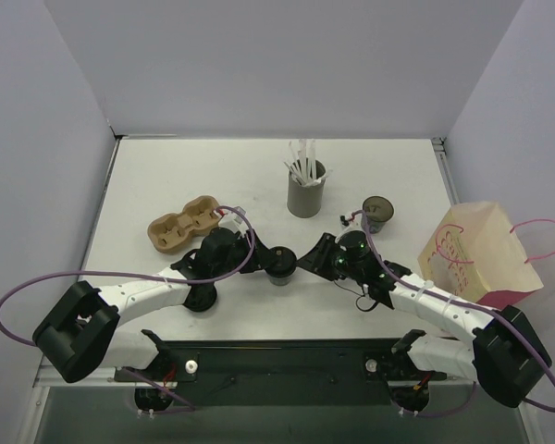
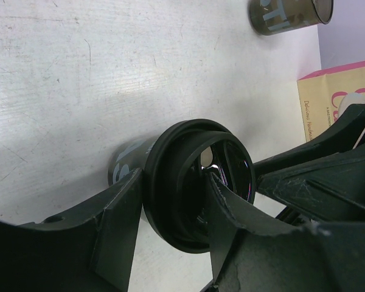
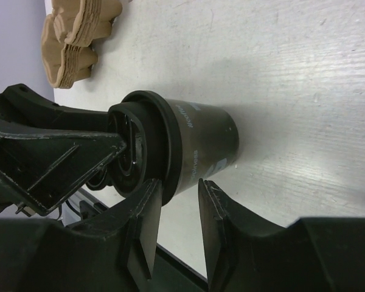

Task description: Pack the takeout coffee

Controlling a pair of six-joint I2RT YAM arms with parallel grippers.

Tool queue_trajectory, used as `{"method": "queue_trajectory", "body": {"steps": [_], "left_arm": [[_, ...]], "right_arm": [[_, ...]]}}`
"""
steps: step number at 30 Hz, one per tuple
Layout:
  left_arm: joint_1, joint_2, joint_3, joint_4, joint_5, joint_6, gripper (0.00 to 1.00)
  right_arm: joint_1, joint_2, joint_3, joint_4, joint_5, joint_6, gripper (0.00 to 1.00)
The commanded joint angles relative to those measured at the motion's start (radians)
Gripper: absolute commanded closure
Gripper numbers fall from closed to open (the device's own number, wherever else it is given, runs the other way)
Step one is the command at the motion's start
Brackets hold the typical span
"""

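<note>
The takeout coffee cup [image 1: 282, 270] stands mid-table, small and dark, with a black lid [image 2: 170, 182] sitting on its rim. My left gripper [image 1: 266, 262] reaches it from the left. In the left wrist view the gripper [image 2: 173, 188] is half open at the lid, one finger outside the rim and the other across the lid's top. My right gripper [image 1: 307, 262] comes from the right. In the right wrist view it [image 3: 177, 191] is slightly open and empty, with its tips just short of the cup [image 3: 213, 143] and lid [image 3: 161, 146].
A second dark cup [image 1: 379, 211] without a lid stands to the right. The grey straw holder [image 1: 305, 190] stands behind it. A brown cup carrier [image 1: 183, 225] lies to the left. A paper bag [image 1: 476, 254] with pink handles stands at the right edge.
</note>
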Motion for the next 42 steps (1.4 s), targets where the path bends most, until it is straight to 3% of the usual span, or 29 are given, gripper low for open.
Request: {"method": "queue_trajectory", "body": {"steps": [1,10,18,33,42], "left_arm": [[-0.014,0.054,-0.046,-0.253,0.002,0.04,0.48],[-0.014,0.057,-0.058,-0.235,0.003,0.031,0.48],[-0.016,0.076,-0.085,-0.186,0.018,0.017,0.49],[-0.018,0.097,-0.128,-0.149,0.031,-0.005,0.51],[-0.018,0.079,-0.156,-0.143,0.031,-0.032,0.51]], "right_arm": [[0.031,0.011,-0.024,0.166,0.002,0.051,0.67],[0.107,0.011,-0.035,0.171,0.12,0.061,0.57],[0.107,0.062,-0.029,0.145,0.167,0.064,0.57],[0.095,0.08,-0.157,0.255,0.181,0.041,0.74],[-0.015,0.201,-0.151,0.383,-0.01,-0.117,0.83]]}}
